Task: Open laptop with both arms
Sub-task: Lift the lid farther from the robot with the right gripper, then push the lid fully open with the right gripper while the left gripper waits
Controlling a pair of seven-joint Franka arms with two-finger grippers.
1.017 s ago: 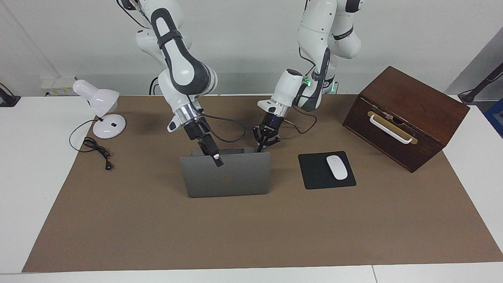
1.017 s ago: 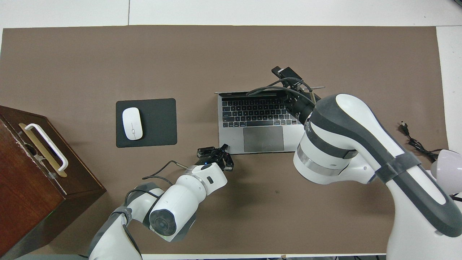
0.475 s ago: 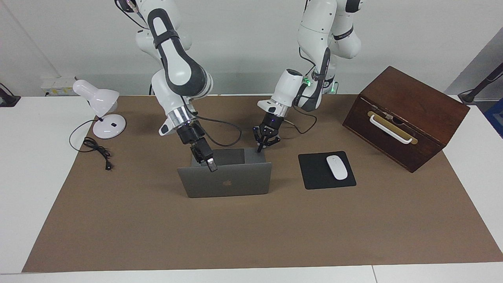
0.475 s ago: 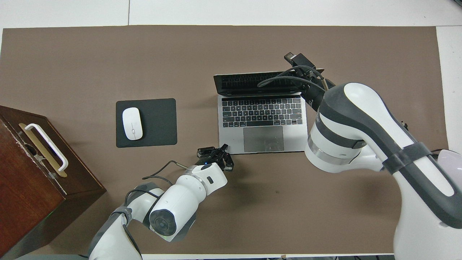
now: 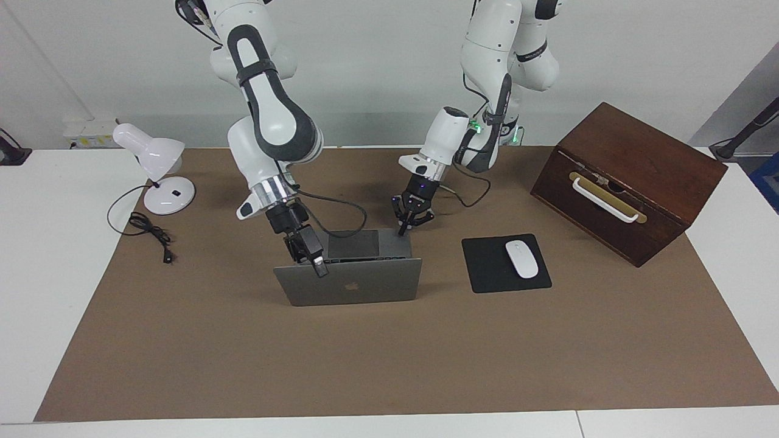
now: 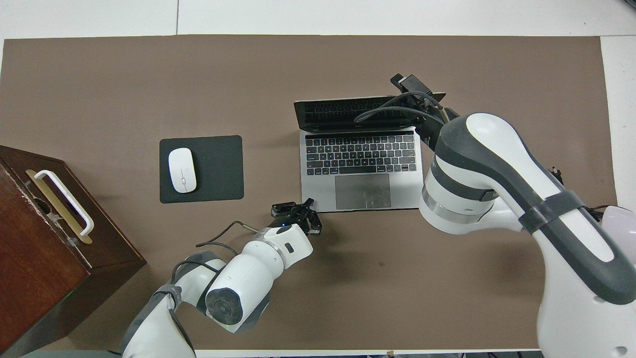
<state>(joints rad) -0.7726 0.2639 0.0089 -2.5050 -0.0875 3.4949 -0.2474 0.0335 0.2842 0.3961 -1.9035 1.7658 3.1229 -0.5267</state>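
The silver-grey laptop stands open in the middle of the brown mat, its lid with the apple logo tilted back away from the robots. Its black keys and grey trackpad show in the overhead view. My right gripper is open at the lid's top edge near the corner toward the right arm's end, and it also shows in the overhead view. My left gripper is low at the base's corner nearest the robots, toward the left arm's end; in the overhead view it sits at that same corner.
A black mouse pad with a white mouse lies beside the laptop toward the left arm's end. A dark wooden box stands at that end. A white desk lamp and its cable are at the right arm's end.
My right gripper has swung the lid from about upright to tilted back, away from the robots. The screen now shows from above. The left arm has not moved.
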